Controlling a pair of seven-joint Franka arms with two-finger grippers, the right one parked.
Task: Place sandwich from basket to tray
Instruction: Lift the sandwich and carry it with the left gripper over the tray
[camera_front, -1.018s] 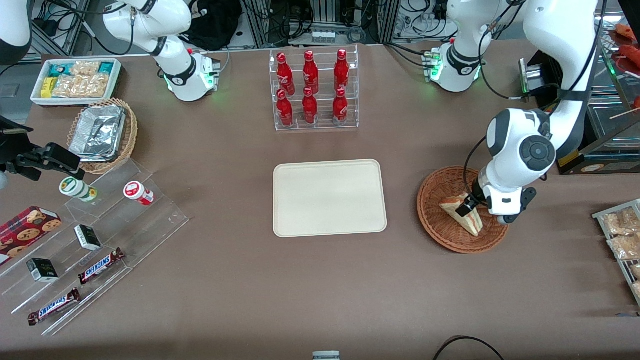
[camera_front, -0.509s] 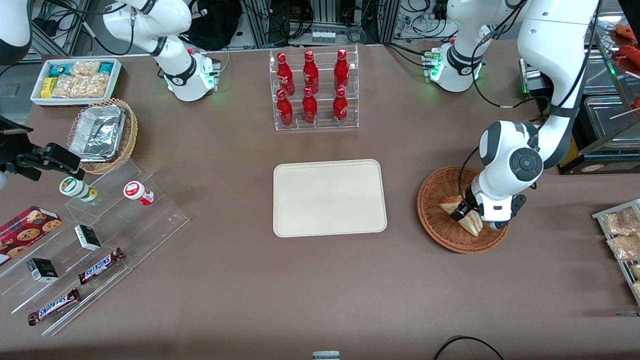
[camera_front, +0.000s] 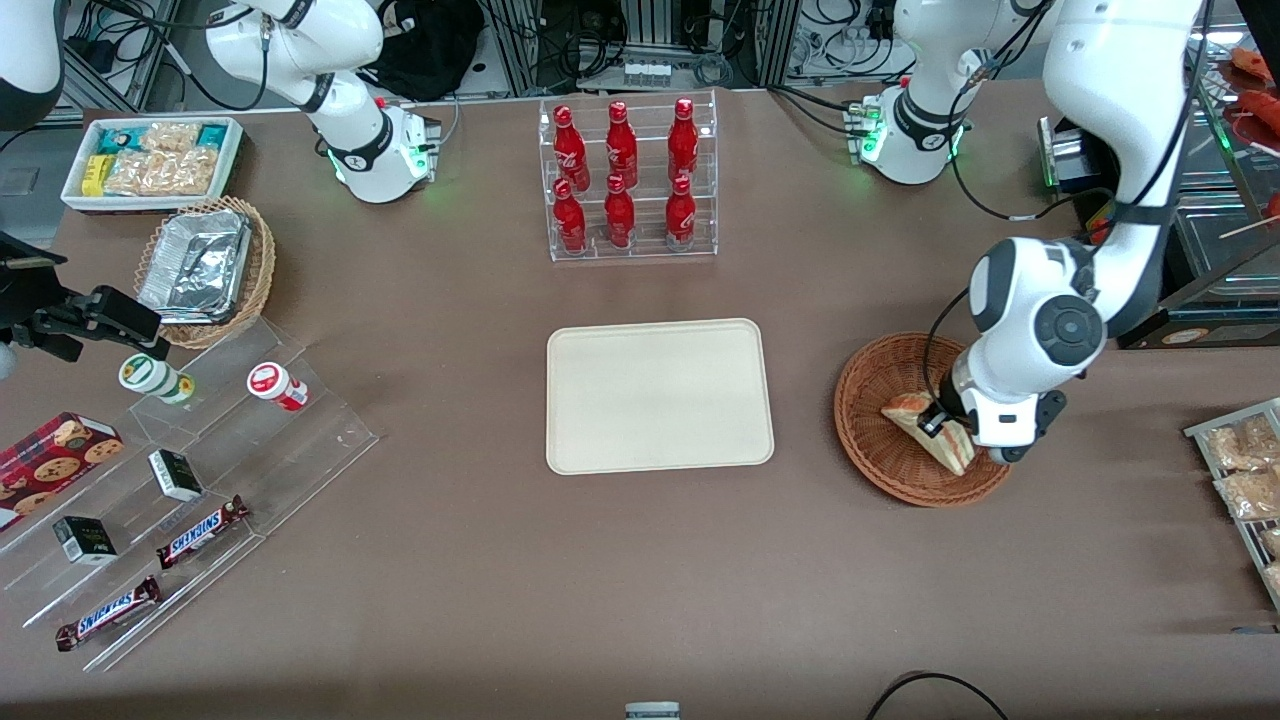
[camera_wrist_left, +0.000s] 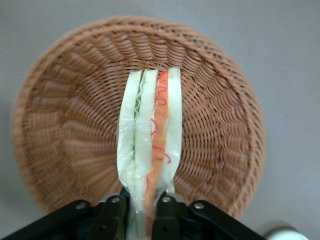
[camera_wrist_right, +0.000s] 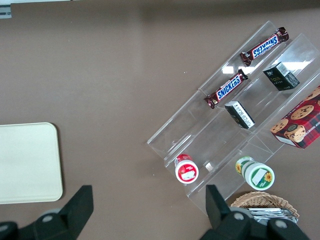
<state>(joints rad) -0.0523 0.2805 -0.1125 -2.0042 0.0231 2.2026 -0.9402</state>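
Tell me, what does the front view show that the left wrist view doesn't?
Only the front view shows the rack of red bottles and the arm above the basket. Only the left wrist view shows the sandwich's green and orange layers edge-on, pinched between the gripper's fingers. Both show the sandwich held over the basket.

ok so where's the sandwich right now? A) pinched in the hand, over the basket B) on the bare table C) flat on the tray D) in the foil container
A: the hand is shut on the sandwich, held edge-up over the basket; the tray holds nothing.
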